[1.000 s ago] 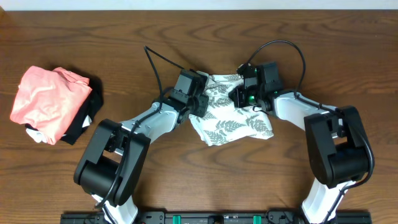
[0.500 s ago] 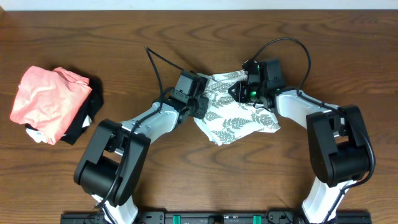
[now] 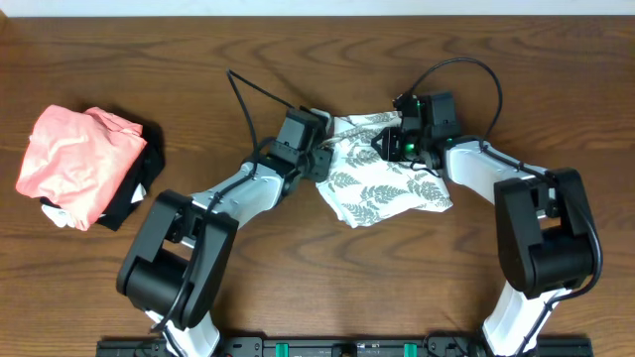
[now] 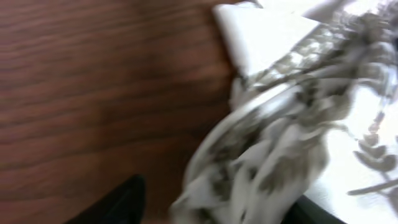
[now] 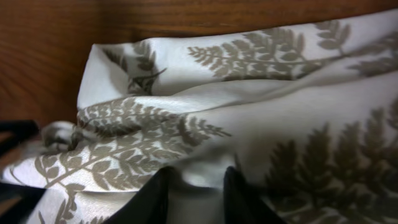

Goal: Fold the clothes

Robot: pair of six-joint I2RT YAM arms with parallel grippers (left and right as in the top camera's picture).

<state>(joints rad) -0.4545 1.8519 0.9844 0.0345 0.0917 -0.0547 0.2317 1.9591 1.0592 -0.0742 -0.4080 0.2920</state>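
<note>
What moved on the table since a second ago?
The right gripper slid to the robot's right, dragging the clothes that way with a fold between its fingers. The left gripper stayed put, but its fingers now stand wide apart around the fabric. The pink garment and the black cloth under it did not move.

The overhead view is bright and evenly lit from above, sharp across the table (image 3: 119, 59), with only short soft shadows under the arms (image 3: 238, 193) and beside the pink garment (image 3: 74, 159) at the left. The left wrist view is badly smeared: the clothes (image 4: 292, 143) streak into pale bands, their white patches at the far right wash out, and the left gripper's dark finger (image 4: 118, 202) is a soft blob at the near edge. The right wrist view is dimmer and warmer, its fern print crisp mid-frame but soft at the right edge and at the right gripper's black fingers (image 5: 155, 199) by the lens.
</note>
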